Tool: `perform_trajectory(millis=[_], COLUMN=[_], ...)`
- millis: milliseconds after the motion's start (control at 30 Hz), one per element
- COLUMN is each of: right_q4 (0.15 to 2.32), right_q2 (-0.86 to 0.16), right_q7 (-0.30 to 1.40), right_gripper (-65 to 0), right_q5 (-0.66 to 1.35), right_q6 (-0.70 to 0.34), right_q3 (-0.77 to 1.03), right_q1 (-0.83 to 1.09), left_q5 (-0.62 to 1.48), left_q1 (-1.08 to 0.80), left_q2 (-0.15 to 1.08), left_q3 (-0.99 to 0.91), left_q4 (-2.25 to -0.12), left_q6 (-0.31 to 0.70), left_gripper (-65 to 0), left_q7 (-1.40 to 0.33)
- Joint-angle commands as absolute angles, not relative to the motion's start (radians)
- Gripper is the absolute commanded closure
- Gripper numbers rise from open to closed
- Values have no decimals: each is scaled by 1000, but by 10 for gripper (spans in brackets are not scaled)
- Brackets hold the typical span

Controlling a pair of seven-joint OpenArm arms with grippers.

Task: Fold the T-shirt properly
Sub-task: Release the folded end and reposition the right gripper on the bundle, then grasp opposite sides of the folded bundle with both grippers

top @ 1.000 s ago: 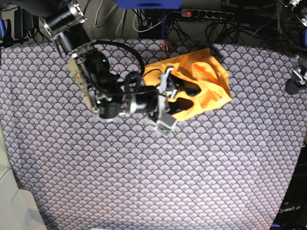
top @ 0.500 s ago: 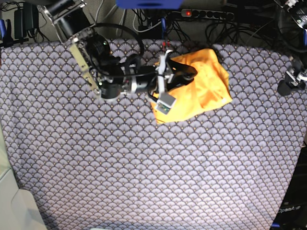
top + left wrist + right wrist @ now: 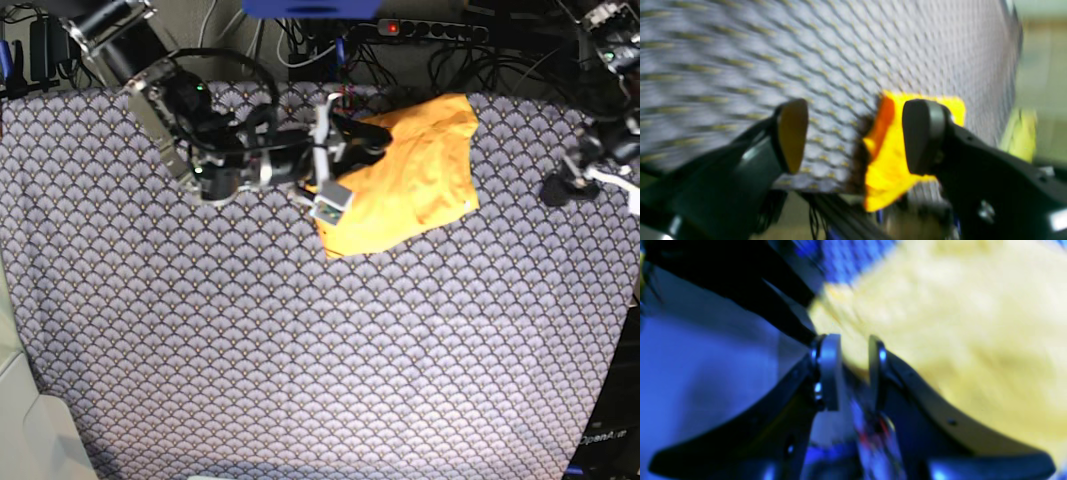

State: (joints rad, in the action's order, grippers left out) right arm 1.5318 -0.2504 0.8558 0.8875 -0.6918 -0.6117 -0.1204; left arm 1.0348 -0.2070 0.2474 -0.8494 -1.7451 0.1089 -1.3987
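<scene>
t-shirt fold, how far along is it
Done: the T-shirt is already bunched into a compact folded block on the patterned cloth, though its edges look uneven.
In hand: the right claw sits at the shirt's upper left edge, jaws nearly together; a grip cannot be confirmed.
Left: the left claw hangs open off to the side; squaring the fold probably remains.

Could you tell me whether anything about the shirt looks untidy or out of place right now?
Yes: the T-shirt lies as a rumpled, uneven bundle near the far edge of the patterned cloth, not squared into a neat fold.
</scene>
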Motion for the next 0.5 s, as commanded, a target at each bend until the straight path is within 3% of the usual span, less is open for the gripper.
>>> perform_trajectory(millis=[0, 233, 367, 467], right_q4=[1560, 1649, 1738, 1790], right_q2=[-269, -420, -423, -371], right_q7=[832, 834, 834, 843], right_gripper=[-125, -124, -124, -124], right_q5=[911, 917, 917, 917], right_q6=[-698, -698, -698, -698], right_q3=[-591, -460, -437, -441], right_q1=[-143, -130, -94, -79], left_q5=[1056, 1001, 954, 958], left_q1=[-205, -209, -211, -211], left_q2=[263, 206, 177, 166], left_q3=[-826, -622, -556, -558], left_q4=[-1759, -1701, -1709, -1710], left_q6=[113, 113, 113, 113], left_gripper=[-434, -434, -434, -434], left_q7=[-1389, -1294, -1267, -1277])
